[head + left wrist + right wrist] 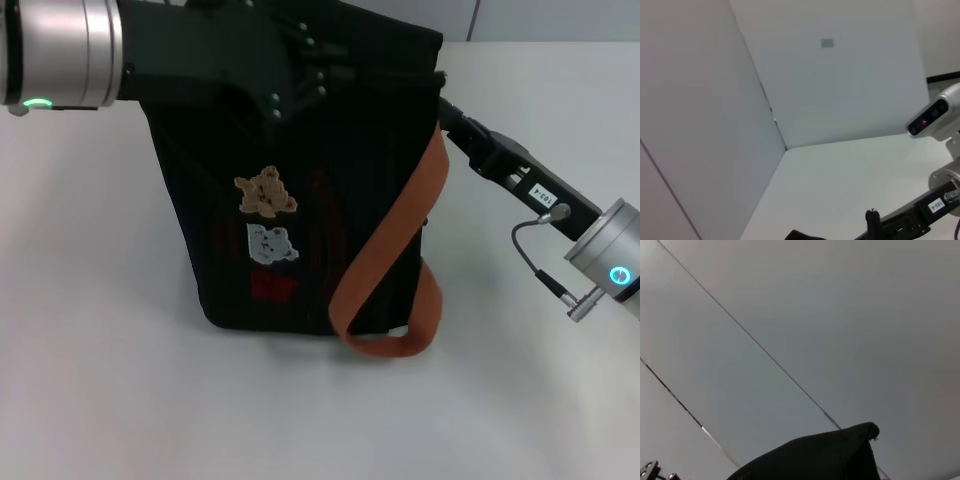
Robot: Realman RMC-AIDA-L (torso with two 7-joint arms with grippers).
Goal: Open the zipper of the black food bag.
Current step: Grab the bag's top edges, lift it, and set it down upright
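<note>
The fingers of the left gripper are slightly apart, but those of the right are hidden against black fabric, so whether they are apart, together or clamped on anything cannot be told. The left gripper (300, 75) is reaching in from the robot's left and hovering over or resting on the top of the black food bag (300, 230), its dark body merging with the cloth. The right gripper (450, 115) is coming in from the robot's right and meeting the bag's upper corner on that side, just where the orange-brown strap handle (385, 270) begins its drop.

The bag is standing upright on the white surface (100, 350), roughly central, with a tan bear patch (265, 192) and a white bear patch (272, 243) facing the head camera above some red lettering. The strap is hanging down the front in a loose loop that is touching the surface. The zipper itself is not showing (it would be lying along the top rim, under the left arm).

Judging the risks: the bag is soft and light-looking, so a pull along the rim could tip or drag it unless the other end is pinned. The dangling strap could also be snagging a finger, and black pull tab on black cloth is making a missed grasp likely.
</note>
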